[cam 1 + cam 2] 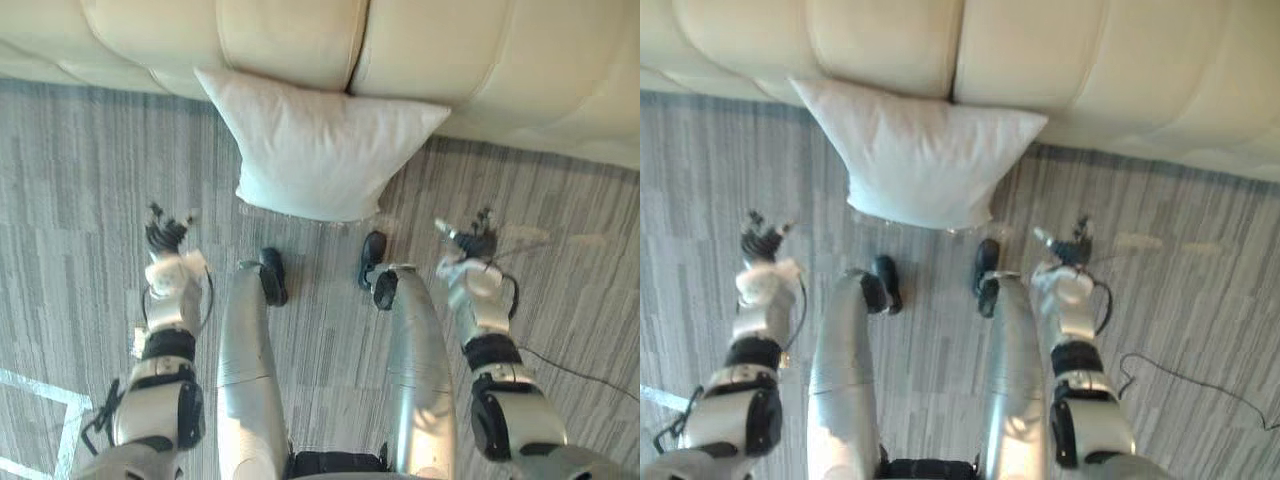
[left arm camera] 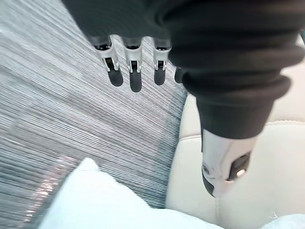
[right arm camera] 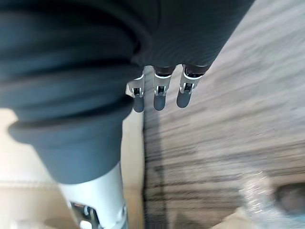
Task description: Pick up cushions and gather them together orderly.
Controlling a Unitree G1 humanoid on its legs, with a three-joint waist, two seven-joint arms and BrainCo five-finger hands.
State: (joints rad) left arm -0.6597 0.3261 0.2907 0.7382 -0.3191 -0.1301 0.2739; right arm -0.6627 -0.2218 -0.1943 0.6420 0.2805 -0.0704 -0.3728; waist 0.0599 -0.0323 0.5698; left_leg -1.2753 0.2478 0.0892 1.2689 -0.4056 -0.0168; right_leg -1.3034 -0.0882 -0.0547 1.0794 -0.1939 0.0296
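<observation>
In the left wrist view the silver, dark-tipped fingers (image 2: 136, 71) of the left hand (image 1: 167, 238) reach out straight and relaxed, with nothing between them and the thumb. The right hand (image 1: 472, 243) is the same, its fingers (image 3: 160, 98) loosely extended over bare floor and grasping nothing. So both hands are released and empty.

The task's thing, a white square fabric cushion (image 1: 320, 150), is in neither hand. It stands on one edge on the floor, its upper corners leaning against the front of the cream leather sofa (image 1: 470, 55) behind it. The left hand hovers off the cushion's left lower corner and the right hand off its right lower corner. Both are nearer the robot than the cushion is, and clear of it. Grey striped carpet (image 1: 80, 170) lies under and around the cushion.

By my reading, the work on this cushion has not yet begun: no grasp, no lift, no contact. With the hands set symmetrically to either side of it, a two-handed reach looks like the step being lined up. Left to do are closing in on its sides, lifting it, and placing it with any others. From here I cannot tell whether other cushions are already gathered.
</observation>
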